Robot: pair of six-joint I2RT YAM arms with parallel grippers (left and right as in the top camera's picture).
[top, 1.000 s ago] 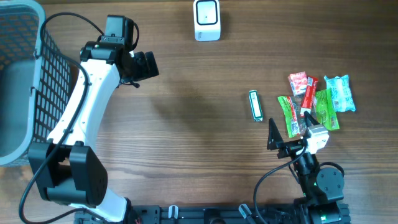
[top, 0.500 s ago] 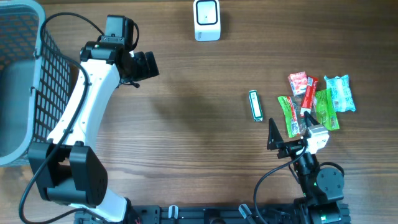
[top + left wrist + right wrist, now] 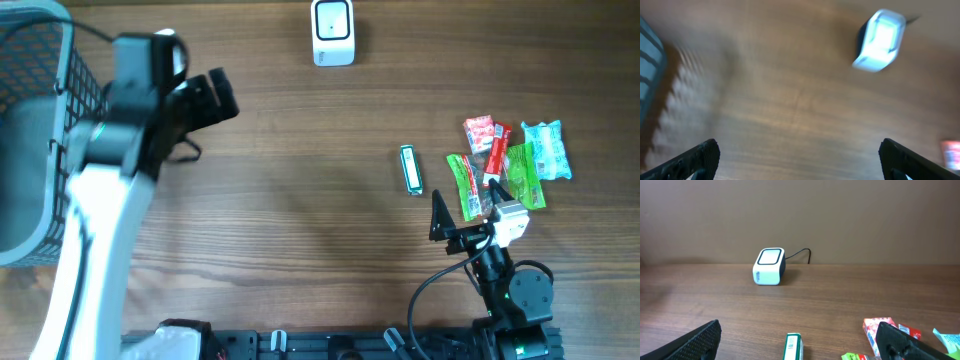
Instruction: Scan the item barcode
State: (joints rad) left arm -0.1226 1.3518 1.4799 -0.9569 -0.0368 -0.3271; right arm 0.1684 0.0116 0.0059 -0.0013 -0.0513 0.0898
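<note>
The white barcode scanner stands at the back of the wooden table; it also shows blurred as the scanner and sharp as the scanner. A narrow green box lies alone, left of a heap of red and green snack packets. My left gripper hangs open over bare wood, left of the scanner, its fingers wide apart. My right gripper is open just in front of the heap, with the green box between its spread fingertips and apart from them.
A grey mesh basket fills the left edge, and its rim shows in the left wrist view. A red packet lies by the right finger. The scanner's cable runs off behind it.
My left arm has swung up and to the left, toward the basket, and looks blurred from the motion. The right arm and the items have not moved.
</note>
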